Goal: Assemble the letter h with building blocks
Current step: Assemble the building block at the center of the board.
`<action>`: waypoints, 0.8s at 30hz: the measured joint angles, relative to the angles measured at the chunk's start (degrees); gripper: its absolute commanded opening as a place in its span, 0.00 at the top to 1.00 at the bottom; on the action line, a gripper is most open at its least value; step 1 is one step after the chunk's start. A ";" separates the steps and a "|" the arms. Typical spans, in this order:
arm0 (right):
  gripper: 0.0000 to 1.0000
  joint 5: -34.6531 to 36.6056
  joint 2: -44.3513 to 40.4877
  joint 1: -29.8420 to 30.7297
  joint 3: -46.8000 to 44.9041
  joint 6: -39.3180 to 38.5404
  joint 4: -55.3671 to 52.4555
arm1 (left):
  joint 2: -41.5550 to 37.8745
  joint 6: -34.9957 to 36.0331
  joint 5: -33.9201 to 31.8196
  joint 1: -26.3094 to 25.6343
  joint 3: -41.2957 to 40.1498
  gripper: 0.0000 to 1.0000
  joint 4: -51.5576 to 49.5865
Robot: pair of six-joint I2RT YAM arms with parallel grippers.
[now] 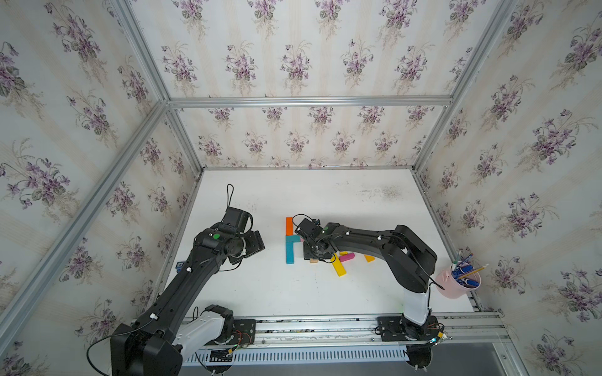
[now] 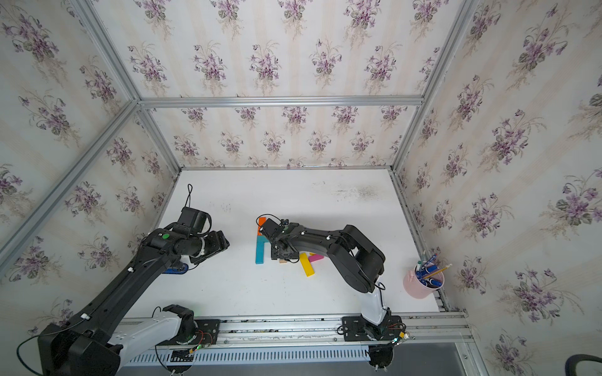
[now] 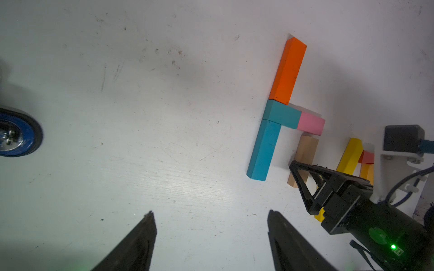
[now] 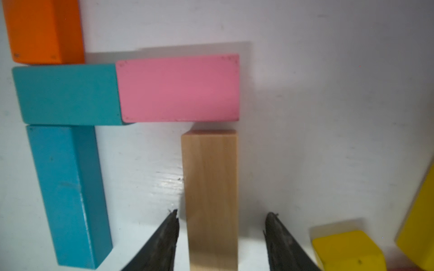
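The building blocks lie mid-table. An orange bar (image 1: 289, 225) (image 4: 44, 30) stands end to end with a long teal bar (image 1: 289, 254) (image 4: 68, 192). Between them a short teal block (image 4: 68, 93) juts sideways, with a pink block (image 4: 178, 88) against its end. A plain wood bar (image 4: 210, 187) (image 3: 306, 150) lies just under the pink one, a thin gap between them. My right gripper (image 4: 223, 212) is open, its fingers either side of the wood bar without touching it. My left gripper (image 3: 211, 211) is open and empty, off to the left (image 1: 257, 244).
Loose blocks lie under the right arm: a yellow bar (image 1: 338, 268), a magenta one (image 1: 347, 257) and an amber one (image 1: 369, 258). A pink cup of pens (image 1: 456, 283) stands at the right edge. A blue ring-shaped object (image 3: 16, 133) sits near the left wall.
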 measured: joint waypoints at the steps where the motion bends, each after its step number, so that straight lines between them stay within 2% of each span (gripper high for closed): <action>1: 0.44 -0.04 -0.42 0.04 -0.42 0.15 0.04 | 0.00 0.09 0.00 0.02 0.00 0.23 -0.02; 10: 0.43 -1.36 -1.64 -0.09 2.05 1.29 -0.26 | -0.46 0.39 0.00 0.15 0.00 0.23 -0.04; 15: 0.45 -0.66 -1.88 -4.07 7.93 -1.57 -0.66 | -0.68 0.59 -0.02 0.31 0.07 0.23 -0.04; 24: 0.50 1.31 9.51 -11.87 18.73 -7.39 -2.25 | 0.13 0.57 0.07 0.31 -0.50 0.24 0.20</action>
